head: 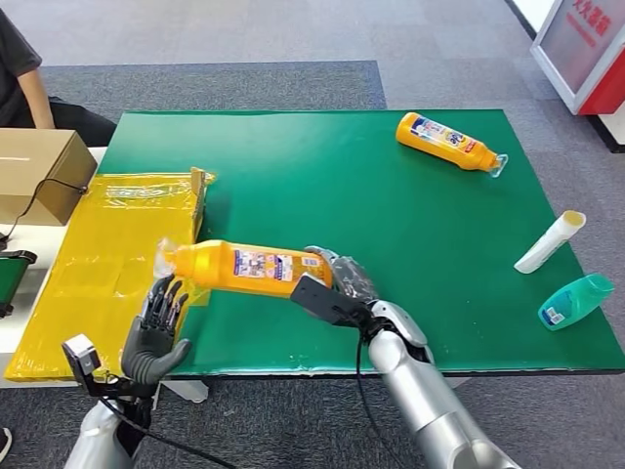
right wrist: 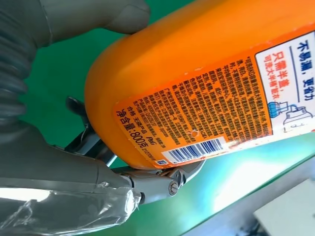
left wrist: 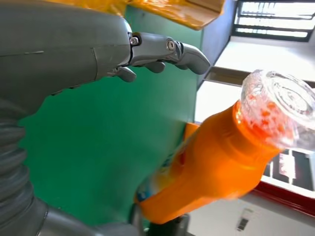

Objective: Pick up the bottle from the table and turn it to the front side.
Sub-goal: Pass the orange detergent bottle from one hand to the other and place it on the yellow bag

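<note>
Right hand (head: 345,283) grips orange bottle (head: 243,266) at base, back label up; left hand (head: 156,332) spread, empty. Smooth rigid plastic, likely slippery, cap-heavy; mid-body hold steadier.

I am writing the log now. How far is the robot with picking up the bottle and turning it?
Done: the bottle is off the green table, gripped at its base end by the right hand. In hand: it is held level, clear cap toward the left hand, which is spread close by without touching it. The right wrist view shows the barcode label. Left: whether the front now faces forward is unclear, so the turn may not be complete.
</note>
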You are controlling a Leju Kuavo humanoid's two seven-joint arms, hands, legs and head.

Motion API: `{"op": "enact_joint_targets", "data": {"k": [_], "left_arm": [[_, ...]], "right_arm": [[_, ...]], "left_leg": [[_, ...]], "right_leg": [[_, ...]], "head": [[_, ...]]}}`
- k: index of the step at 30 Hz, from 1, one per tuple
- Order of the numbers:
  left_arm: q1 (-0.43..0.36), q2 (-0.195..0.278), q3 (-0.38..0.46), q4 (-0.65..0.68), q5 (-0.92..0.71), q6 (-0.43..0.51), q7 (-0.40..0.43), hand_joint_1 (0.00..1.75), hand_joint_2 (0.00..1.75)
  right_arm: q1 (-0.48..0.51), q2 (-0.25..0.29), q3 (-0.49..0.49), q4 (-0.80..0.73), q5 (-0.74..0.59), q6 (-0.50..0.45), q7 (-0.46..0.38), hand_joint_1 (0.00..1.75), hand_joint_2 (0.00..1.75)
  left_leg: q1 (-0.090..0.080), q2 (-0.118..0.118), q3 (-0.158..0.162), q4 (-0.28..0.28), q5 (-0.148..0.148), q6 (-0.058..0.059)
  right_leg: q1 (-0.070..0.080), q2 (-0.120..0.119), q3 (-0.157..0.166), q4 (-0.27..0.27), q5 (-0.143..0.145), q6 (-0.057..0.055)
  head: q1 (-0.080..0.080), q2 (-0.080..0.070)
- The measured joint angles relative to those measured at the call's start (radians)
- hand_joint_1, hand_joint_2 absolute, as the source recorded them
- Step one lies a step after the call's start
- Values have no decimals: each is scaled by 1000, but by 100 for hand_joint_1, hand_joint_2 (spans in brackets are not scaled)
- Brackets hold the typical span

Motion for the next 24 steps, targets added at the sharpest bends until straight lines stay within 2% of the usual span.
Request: {"op": "enact_joint_targets", "data": {"k": [4,11,24], "left_arm": [[-45,1,7,14,22,-19,0,0,175],[-91,7,11,37,73,-75,2,0,175],[-103,37,-32,82,71,-213,0,0,175]], "right_arm": [[21,36,45,9,-24,3,-19,175,175],[41,64,107,33,-96,13,-53,175,175],[23,75,223,126,-148,3,-71,175,175]], "left_leg": [[0,0,0,0,0,0],[0,0,0,0,0,0],[0,0,0,0,0,0]], "right_leg": [[0,0,0,0,0,0],[0,0,0,0,0,0],[0,0,0,0,0,0]], "head": [[0,0],[0,0],[0,0]]}}
